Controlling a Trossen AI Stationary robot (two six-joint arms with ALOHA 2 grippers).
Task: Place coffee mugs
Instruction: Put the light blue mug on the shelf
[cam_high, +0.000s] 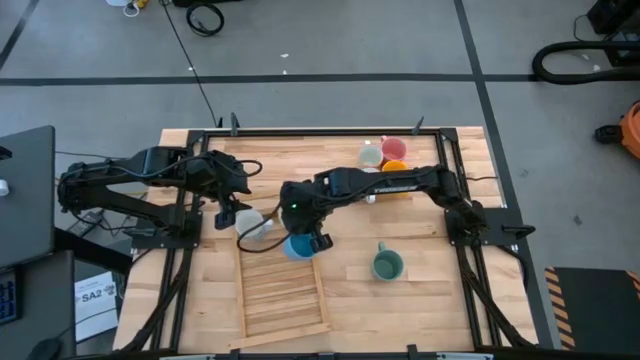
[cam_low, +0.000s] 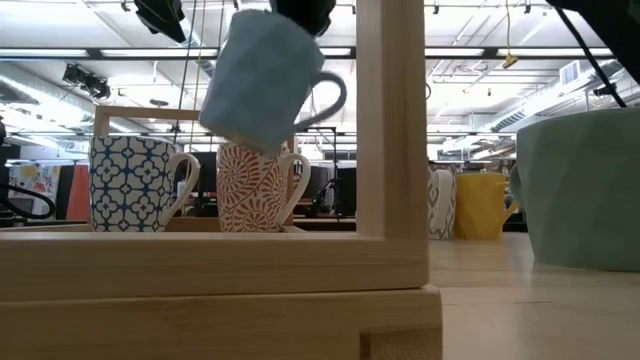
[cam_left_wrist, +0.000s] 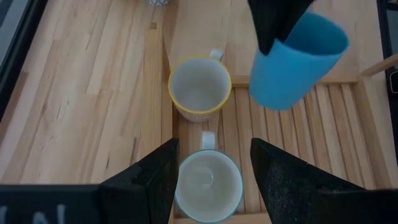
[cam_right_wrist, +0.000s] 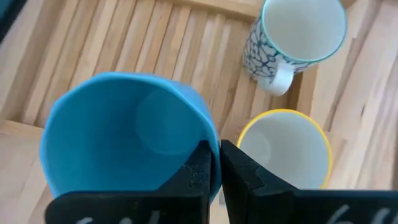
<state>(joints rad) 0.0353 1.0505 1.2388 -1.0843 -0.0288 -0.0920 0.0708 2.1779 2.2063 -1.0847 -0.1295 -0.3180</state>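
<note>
My right gripper (cam_high: 306, 236) is shut on a bright blue mug (cam_high: 296, 247), held above the far end of a slatted wooden tray (cam_high: 283, 295). In the low view the blue mug (cam_low: 262, 80) hangs tilted above two patterned white mugs that stand upright on the tray: a blue-patterned one (cam_low: 140, 185) and an orange-patterned one (cam_low: 262, 185). My left gripper (cam_left_wrist: 214, 148) is open and empty, hovering above these two mugs, one yellow-rimmed (cam_left_wrist: 199, 87) and one teal-rimmed (cam_left_wrist: 208, 180). A teal-green mug (cam_high: 387, 264) stands on the table to the tray's right. My right gripper pinches the blue mug's rim wall (cam_right_wrist: 213, 149), one finger (cam_right_wrist: 198, 169) inside the mug and one (cam_right_wrist: 241, 174) outside. The fingers come from above, pointing down. The mug hangs lifted clear of the tray, tilted, its handle (cam_low: 332, 98) sticking out to one side.
Four more mugs stand at the table's far right: two white ones (cam_high: 371, 155), a pink one (cam_high: 394, 149) and an orange one (cam_high: 395, 168). A wooden post (cam_low: 390, 120) of the tray stands close in the low view. The tray's near slats are bare.
</note>
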